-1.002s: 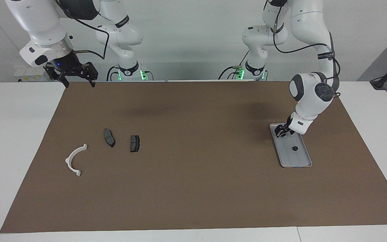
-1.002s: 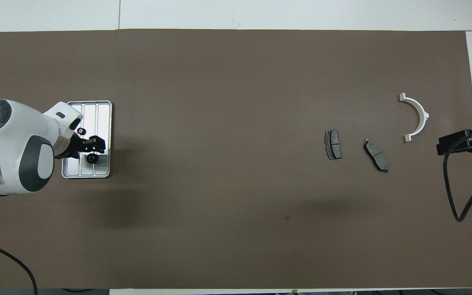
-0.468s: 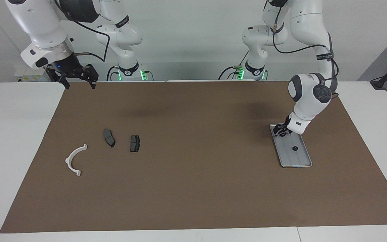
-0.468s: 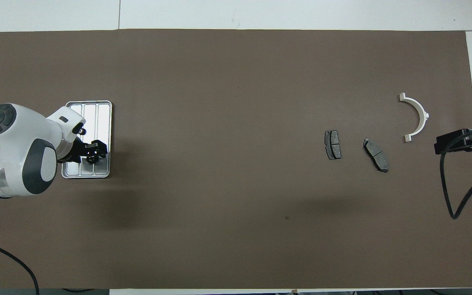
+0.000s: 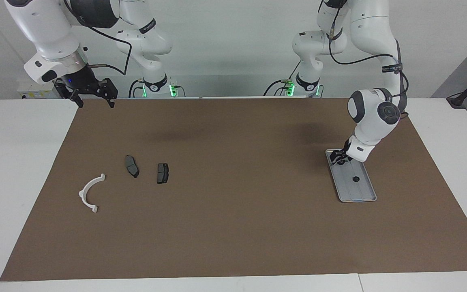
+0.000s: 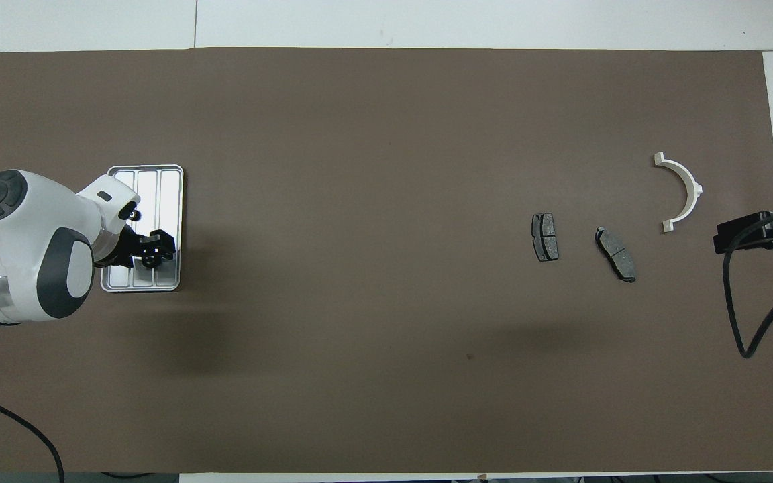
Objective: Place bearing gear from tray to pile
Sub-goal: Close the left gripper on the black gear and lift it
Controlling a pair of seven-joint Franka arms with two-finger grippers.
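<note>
left pincer down on a bearing gear in the tray

the tray lies on the brown mat at the left arm's end of the worktop. the left pincer sits low over the tray's end nearer the robots, its fingers still wide open around a small dark bearing gear; the gear is still on the tray floor. a second bearing gear rests loose in the tray, farther from the robots. the facing view shows this second gear plainly, whereas in the overhead view the left wrist housing half covers it. the overhead view in turn shows the not yet gripped gear between the open fingers, which the facing view shows only as a dark blur.

the pile lies toward the right arm's end: a white half-ring bracket and two brake pads, all apart from one another. the right pincer waits with jaws wide, raised over the mat's edge at the right arm's end; in the overhead view only its dark tip shows.

compared with a second ago, the left pincer has barely moved and sits over the gear.
</note>
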